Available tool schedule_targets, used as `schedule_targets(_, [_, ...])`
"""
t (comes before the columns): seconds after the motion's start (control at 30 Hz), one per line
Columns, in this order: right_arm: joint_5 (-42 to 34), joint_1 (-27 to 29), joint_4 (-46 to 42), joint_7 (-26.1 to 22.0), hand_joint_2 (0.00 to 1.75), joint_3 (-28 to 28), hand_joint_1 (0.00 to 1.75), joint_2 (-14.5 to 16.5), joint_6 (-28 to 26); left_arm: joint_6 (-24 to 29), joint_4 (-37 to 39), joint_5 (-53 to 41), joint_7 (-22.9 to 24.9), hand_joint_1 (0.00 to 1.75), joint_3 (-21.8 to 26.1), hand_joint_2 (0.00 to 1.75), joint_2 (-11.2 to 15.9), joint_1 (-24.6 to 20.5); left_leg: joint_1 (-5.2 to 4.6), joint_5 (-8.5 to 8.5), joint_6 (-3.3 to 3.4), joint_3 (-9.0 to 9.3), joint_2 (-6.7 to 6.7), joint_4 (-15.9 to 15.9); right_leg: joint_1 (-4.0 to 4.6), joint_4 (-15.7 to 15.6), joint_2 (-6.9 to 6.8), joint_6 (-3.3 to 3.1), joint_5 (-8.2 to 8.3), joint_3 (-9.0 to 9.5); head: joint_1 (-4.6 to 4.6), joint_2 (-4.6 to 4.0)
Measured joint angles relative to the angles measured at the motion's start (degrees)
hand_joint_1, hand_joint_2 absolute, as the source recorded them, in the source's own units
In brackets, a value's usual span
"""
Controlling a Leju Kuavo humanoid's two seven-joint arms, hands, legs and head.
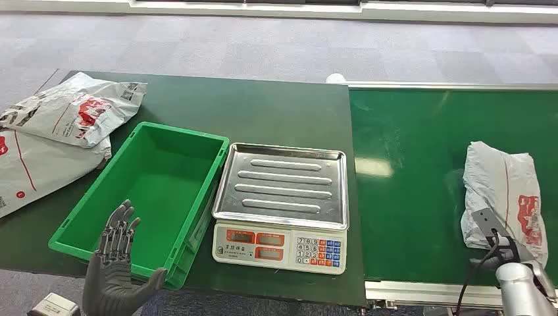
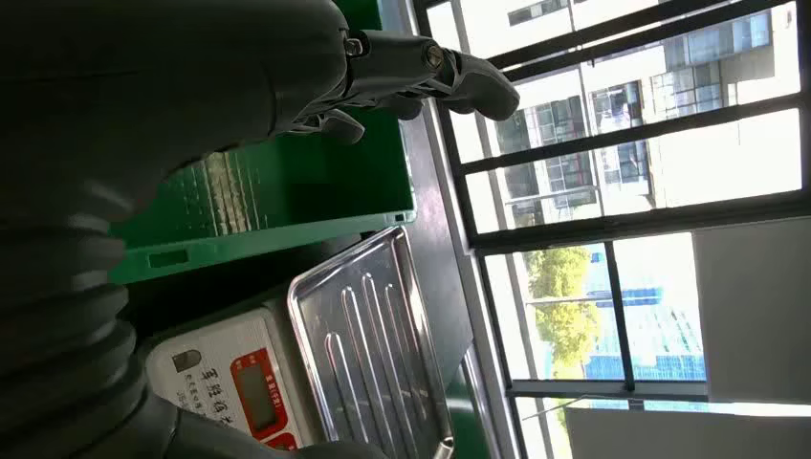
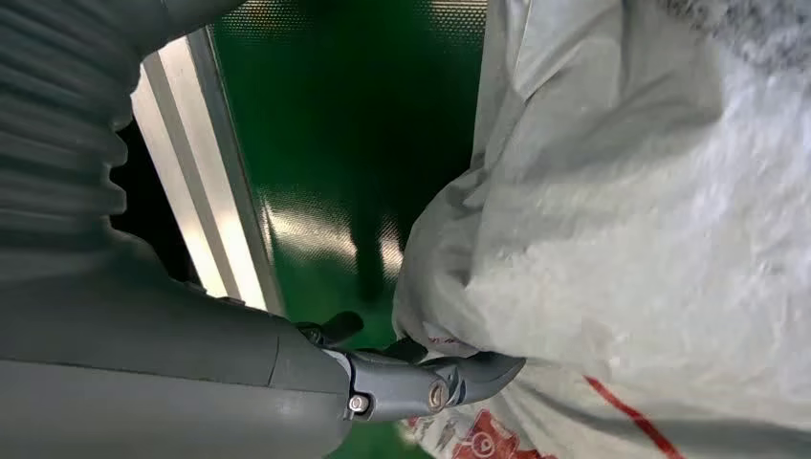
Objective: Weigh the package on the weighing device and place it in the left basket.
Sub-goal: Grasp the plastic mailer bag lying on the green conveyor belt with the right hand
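Reaching at the conveyor's near edge, the right hand (image 1: 503, 253) has its fingers against the grey package (image 1: 505, 191), a full grip unclear. The slack bag could slip before reaching the scale (image 1: 284, 204). The left hand (image 1: 118, 263) hovers spread beside the green basket (image 1: 197, 141).

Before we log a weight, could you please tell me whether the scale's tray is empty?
Empty: the scale tray shows bare ribbed metal, and the package lies on the belt.

I see my left hand (image 1: 117, 263) spread open over the near edge of the green basket (image 1: 85, 209). The scale (image 1: 283, 207) sits just beside it. My right hand (image 1: 507, 253) touches the grey package (image 1: 503, 191) on the belt (image 1: 414, 184).
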Motion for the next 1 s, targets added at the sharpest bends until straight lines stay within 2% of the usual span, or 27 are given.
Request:
schedule_targets(0.07, [-0.04, -0.7, 1.14, -0.57, 1.75, 0.0, 1.75, -0.03, -0.6, 0.01, -0.1, 0.0, -0.1, 0.0, 0.28, 1.75, -0.16, 0.05, 0.04, 0.0, 0.0, 0.02, 0.0, 0.0, 0.0, 0.0, 0.01, 0.0, 0.0, 0.04, 0.0, 0.0])
schedule_targets(0.23, [-0.12, -3.11, 4.85, -3.61, 1.75, 0.03, 1.75, 0.11, -7.06, 0.01, -1.2, -0.07, -0.18, 0.0, 1.33, 1.75, -1.11, 0.77, 0.01, -0.01, 0.03, -0.31, -0.01, 0.01, -0.1, -0.01, -0.04, 0.04, 0.02, 0.11, 0.0, 0.0])
schedule_targets(0.33, [-0.5, -4.05, 5.67, -4.61, 1.75, 0.11, 1.75, 0.41, -9.05, 0.0, -1.79, -0.11, -0.13, 0.0, 1.61, 1.75, -1.51, 0.97, -0.02, -0.01, 0.04, -0.39, 0.01, 0.02, -0.12, -0.01, -0.02, 0.05, 0.03, 0.11, 0.0, 0.0])
schedule_targets(0.5, [-2.86, -4.45, 5.25, -10.88, 1.75, 0.73, 1.75, 1.52, -15.21, 0.12, -2.4, -0.15, -0.26, 0.0, 2.28, 1.75, -2.14, 1.44, -0.02, 0.02, 0.01, -0.37, -0.02, 0.02, -0.09, 0.0, -0.03, 0.04, 0.05, 0.1, 0.0, 0.0])
schedule_targets(0.6, [-4.55, -4.46, 3.14, -12.84, 1.75, 1.6, 1.75, 2.63, -17.69, 0.46, -2.61, -0.06, -0.56, 0.0, 2.52, 1.75, -2.41, 1.79, -0.02, 0.07, -0.04, -0.1, -0.04, 0.01, -0.08, 0.01, -0.05, 0.03, 0.04, 0.0, 0.0, 0.0])
schedule_targets(0.8, [-7.74, -4.2, -0.88, -14.76, 1.75, 3.44, 1.75, 4.06, -19.02, 1.15, -2.78, 0.02, -0.96, 0.0, 2.58, 1.75, -2.63, 2.02, -0.01, 0.1, -0.07, -0.16, -0.12, 0.01, -0.1, 0.02, -0.13, 0.03, 0.03, -0.04, 0.0, 0.0])
schedule_targets(0.9, [-12.59, -3.02, -5.7, -18.44, 1.75, 4.89, 1.75, 5.13, -19.72, 1.93, -2.76, 0.13, -1.6, 0.0, 2.58, 1.75, -2.63, 2.17, -0.01, 0.1, -0.06, -0.18, -0.1, 0.01, -0.11, 0.02, -0.12, 0.03, 0.04, -0.08, 0.0, 0.0])
schedule_targets(1.0, [-20.72, -0.62, -14.2, -20.52, 1.75, 7.07, 1.75, 6.82, -17.33, 2.89, -2.72, 0.15, -2.31, 0.0, 2.58, 1.75, -2.63, 2.34, -0.01, 0.1, -0.06, -0.18, -0.1, 0.01, -0.1, 0.02, -0.12, 0.03, 0.04, -0.1, 0.0, 0.0])
